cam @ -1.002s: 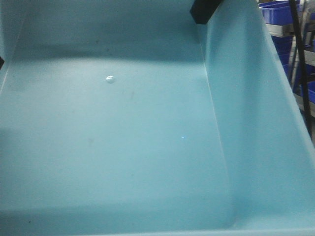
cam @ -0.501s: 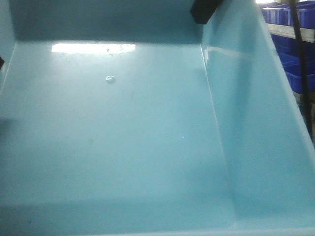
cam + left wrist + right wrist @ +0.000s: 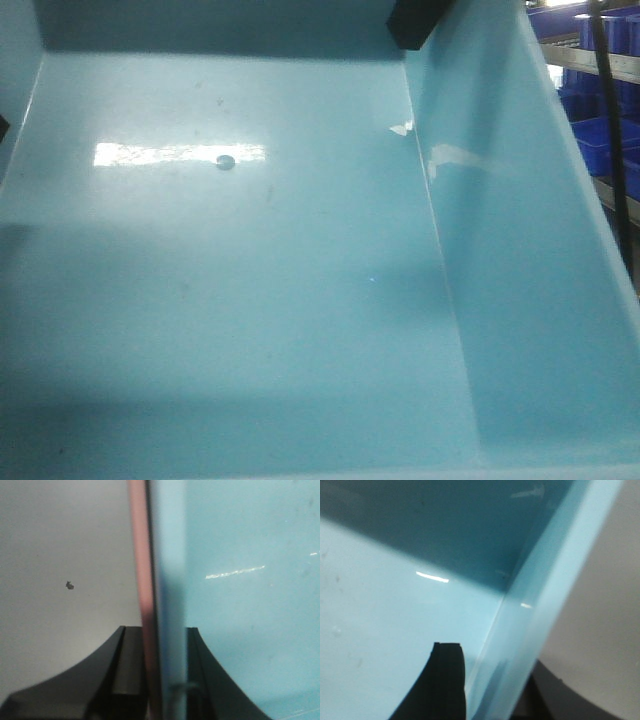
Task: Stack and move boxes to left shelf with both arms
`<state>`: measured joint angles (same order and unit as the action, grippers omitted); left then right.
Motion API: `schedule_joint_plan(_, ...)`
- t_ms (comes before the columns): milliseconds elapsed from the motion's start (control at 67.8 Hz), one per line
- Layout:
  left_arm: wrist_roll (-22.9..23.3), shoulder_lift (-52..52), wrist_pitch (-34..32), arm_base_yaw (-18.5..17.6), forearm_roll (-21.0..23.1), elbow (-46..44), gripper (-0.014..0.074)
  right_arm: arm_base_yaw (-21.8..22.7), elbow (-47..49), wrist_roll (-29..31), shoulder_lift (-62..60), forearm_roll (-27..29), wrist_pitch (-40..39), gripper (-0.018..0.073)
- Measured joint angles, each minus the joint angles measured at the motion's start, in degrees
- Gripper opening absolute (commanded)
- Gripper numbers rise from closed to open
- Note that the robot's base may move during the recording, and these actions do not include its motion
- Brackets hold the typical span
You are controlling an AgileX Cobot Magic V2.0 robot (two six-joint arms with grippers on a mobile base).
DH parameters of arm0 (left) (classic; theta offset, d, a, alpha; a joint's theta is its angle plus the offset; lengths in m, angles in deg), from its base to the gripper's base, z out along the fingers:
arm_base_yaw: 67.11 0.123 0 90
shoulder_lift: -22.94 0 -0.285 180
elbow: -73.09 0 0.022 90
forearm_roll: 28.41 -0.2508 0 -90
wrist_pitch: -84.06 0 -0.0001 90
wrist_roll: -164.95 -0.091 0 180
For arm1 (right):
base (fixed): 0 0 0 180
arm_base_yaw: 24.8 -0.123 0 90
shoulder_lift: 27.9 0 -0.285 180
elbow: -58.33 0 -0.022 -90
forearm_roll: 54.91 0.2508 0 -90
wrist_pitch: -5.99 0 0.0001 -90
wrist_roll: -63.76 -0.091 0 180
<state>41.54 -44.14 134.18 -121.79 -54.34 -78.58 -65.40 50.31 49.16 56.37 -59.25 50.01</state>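
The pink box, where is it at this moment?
In the left wrist view, only an edge of the pink box shows, a thin upright strip just left of centre, alongside the rim of the teal box; the left tool straddles both.

The teal tub [image 3: 250,280] overruns all 4 edges of the front view, the pink tub [image 3: 142,580] shows only 1 thin blurred strip beside its wall in the left wrist view, and the blue crates [image 3: 588,135] are cut off at right in the front view.
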Motion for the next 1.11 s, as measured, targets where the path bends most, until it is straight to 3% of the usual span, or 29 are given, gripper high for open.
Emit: schedule_joint_plan(1106,0.0,0.0,-0.1,0.0,0.0,0.0,-0.0003,0.0,0.0,0.0,0.0,0.0,0.0,0.0056)
